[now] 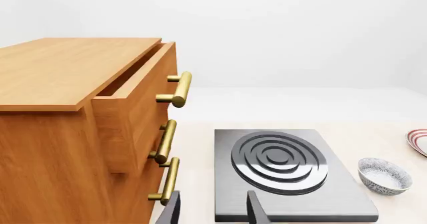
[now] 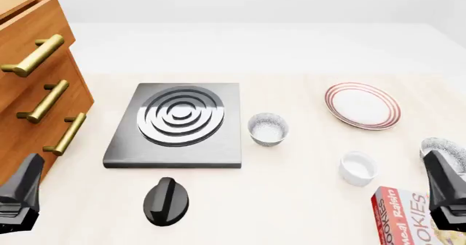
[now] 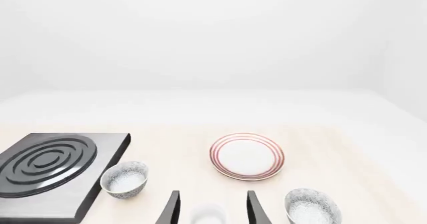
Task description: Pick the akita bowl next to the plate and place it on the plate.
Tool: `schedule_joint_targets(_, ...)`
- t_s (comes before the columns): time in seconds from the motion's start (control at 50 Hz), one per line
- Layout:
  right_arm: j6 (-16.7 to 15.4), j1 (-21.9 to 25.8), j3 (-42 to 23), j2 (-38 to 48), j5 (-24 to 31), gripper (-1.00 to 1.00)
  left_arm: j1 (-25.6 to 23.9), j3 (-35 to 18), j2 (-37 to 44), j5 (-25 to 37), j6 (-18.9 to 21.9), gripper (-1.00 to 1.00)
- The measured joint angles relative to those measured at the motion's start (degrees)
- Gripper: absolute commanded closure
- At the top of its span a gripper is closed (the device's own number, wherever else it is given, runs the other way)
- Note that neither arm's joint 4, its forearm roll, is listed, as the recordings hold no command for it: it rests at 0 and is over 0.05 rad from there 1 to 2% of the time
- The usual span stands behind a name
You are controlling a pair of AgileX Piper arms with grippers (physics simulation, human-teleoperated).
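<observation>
Both tools sit low at the near edge, parked clear of the objects. Right tool [image 3: 212, 209]: fingers apart, gripping nothing. Left tool [image 1: 212, 210]: fingers apart, also gripping nothing.

Near right, a cookie box [image 2: 405, 216]. Just beyond the right tool, a ramekin [image 2: 358, 167] and 1 bowl [image 2: 444, 149] at the surface's right side, partly hidden by the arm in the front view.

2nd bowl [image 2: 268, 129] rests beside the burner [image 2: 178, 124], slightly right of centre.

Farther, the plate [image 2: 363, 105] lies bare. Which bowl counts as next to it is a judgement; the right bowl looks nearer the right tool.

Knob [image 2: 166, 201] near left; drawers [image 2: 36, 87] far left.
</observation>
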Motion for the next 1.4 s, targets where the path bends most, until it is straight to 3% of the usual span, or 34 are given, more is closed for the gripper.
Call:
schedule_joint_targets(0.24,1.2,1.1,-5.6,2.3,4.8,-1.0,0.0,-0.1,0.2,0.0,0.0,-1.0)
schedule_joint_targets(0.64,1.0,2.2,-18.9,14.2,13.5,-1.0,0.0,-0.1,0.2,-0.1,0.0,-1.0)
schedule_joint_targets(0.96,-0.8,0.2,-27.8,21.6,19.9,-1.0,0.0,-0.1,0.3,-0.1,0.0,-1.0)
schedule_joint_targets(1.4,-2.1,-3.7,-34.4,27.5,26.0,-1.0,0.0,-0.1,0.3,-0.1,0.0,-1.0)
